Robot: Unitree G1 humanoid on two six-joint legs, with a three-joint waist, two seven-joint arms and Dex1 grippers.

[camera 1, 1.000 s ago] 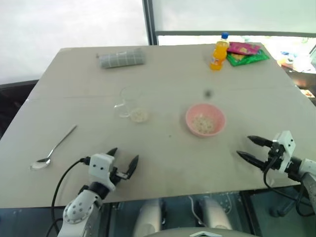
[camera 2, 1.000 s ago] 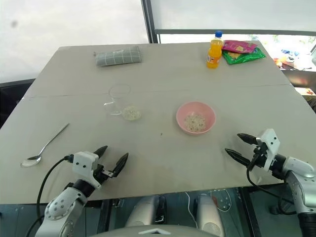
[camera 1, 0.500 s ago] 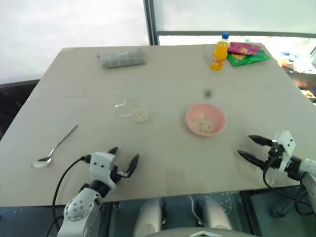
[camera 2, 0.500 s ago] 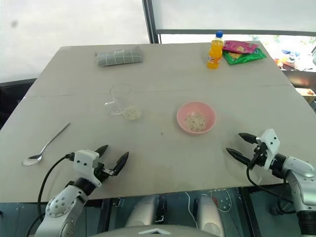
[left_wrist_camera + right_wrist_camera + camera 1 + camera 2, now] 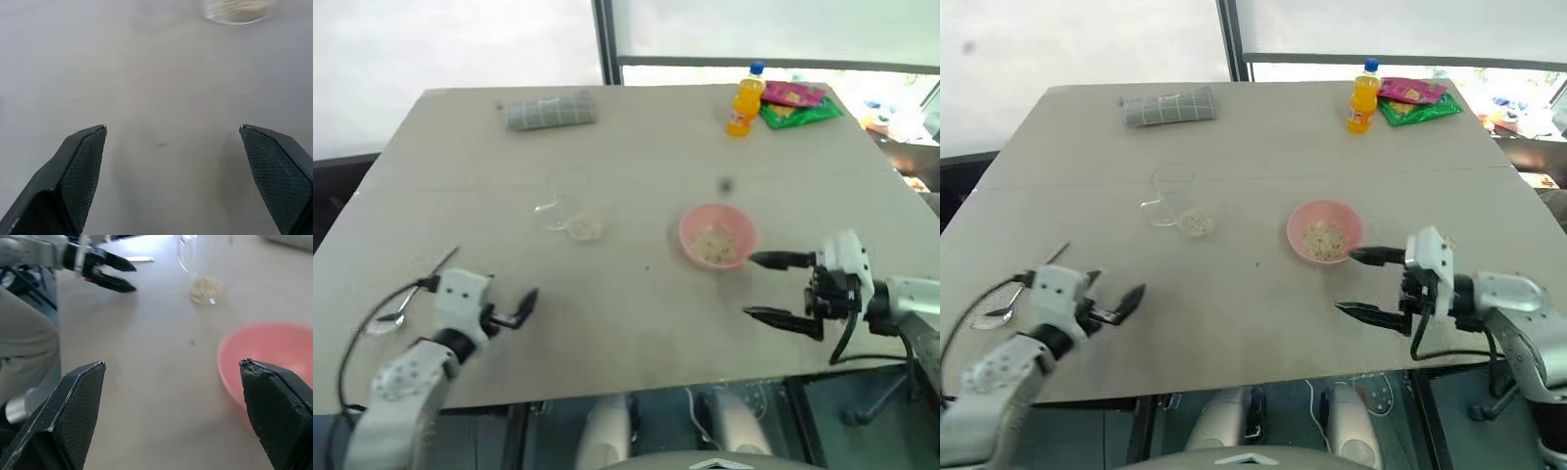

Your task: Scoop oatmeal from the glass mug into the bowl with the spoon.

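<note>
the spoon (image 5: 1001, 305) lies near the table's (image 5: 1263, 127) left edge, toward the near left corner, its handle slanting away toward the middle and partly hidden behind the left gripper (image 5: 1102, 302). that gripper hangs just beside it, its two black fingers spread wide and empty. the glass mug (image 5: 1172, 196) sits left of the table's centre with a clump of oatmeal (image 5: 1197, 223) at its base; whether the mug stands upright or lies tipped cannot be told. the bowl (image 5: 1324, 232) sits right of centre, already holding some oatmeal. the right gripper (image 5: 1371, 284) hovers just beside the bowl on its near right side, fingers likewise spread and holding nothing.

the spoon looks light, stiff and slick, and it lies flat, so a pinch across the thin handle near its middle seems the likeliest hold; the fingers could skid off the metal. the mug is likely fragile and smooth, best taken around the body or steadied at the handle. the oatmeal looks loose and flaky, apt to spill from a tilted spoon.
</note>
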